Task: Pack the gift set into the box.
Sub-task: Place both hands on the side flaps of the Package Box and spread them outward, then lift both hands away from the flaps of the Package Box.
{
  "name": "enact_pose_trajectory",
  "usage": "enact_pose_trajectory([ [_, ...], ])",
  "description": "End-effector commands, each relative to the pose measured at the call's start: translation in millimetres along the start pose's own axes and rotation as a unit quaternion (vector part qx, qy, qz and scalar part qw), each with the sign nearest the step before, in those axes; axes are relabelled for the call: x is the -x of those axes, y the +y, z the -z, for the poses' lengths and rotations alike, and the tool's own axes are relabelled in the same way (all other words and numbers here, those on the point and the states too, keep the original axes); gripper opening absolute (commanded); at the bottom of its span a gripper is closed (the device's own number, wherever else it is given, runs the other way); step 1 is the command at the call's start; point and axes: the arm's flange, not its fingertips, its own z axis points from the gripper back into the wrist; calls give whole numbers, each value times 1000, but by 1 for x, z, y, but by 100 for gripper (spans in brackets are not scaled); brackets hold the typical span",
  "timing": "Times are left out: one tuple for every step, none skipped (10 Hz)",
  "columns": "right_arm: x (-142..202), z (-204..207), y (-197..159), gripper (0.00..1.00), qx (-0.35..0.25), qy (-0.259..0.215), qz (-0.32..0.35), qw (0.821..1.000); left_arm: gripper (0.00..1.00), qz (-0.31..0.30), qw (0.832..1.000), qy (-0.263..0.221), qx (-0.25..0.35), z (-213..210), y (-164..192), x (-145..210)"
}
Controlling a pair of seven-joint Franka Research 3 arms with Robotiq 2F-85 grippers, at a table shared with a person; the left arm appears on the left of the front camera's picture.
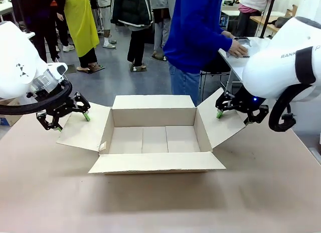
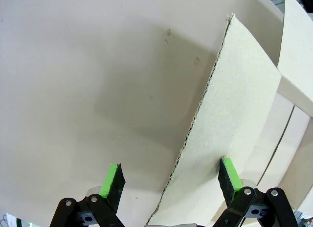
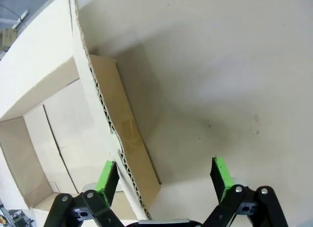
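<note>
Beyond the box, the person's hand is touching something too small to tell, and the right arm is partly covering it.

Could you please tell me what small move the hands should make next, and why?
Probably close both hands: the left hand and right hand are open, each straddling the edge of a side flap of the box, so gripping would hold it open for packing.

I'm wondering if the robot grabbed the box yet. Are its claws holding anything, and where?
Nothing is held. The left gripper and right gripper are both open, each straddling the edge of a side flap of the cardboard box without clamping it.
</note>
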Motion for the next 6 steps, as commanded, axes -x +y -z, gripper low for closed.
enact_pose_trajectory([
  [-4, -3, -3, 100, 10, -3, -1, 1000, 100, -5, 1000, -3, -9, -2, -1, 0],
  [-4, -3, -3, 100, 10, -3, -1, 1000, 100, -5, 1000, -3, -9, -2, -1, 0],
  [-4, -3, -3, 100, 10, -3, -1, 1000, 100, -5, 1000, -3, -9, -2, -1, 0],
  [-4, -3, -3, 100, 10, -3, -1, 1000, 100, -5, 1000, -3, -9, -2, -1, 0],
  [-4, -3, -3, 100, 10, -3, -1, 1000, 100, -5, 1000, -3, -9, -2, -1, 0],
  [-4, -3, -3, 100, 10, -3, -1, 1000, 100, -5, 1000, -3, -9, -2, -1, 0],
])
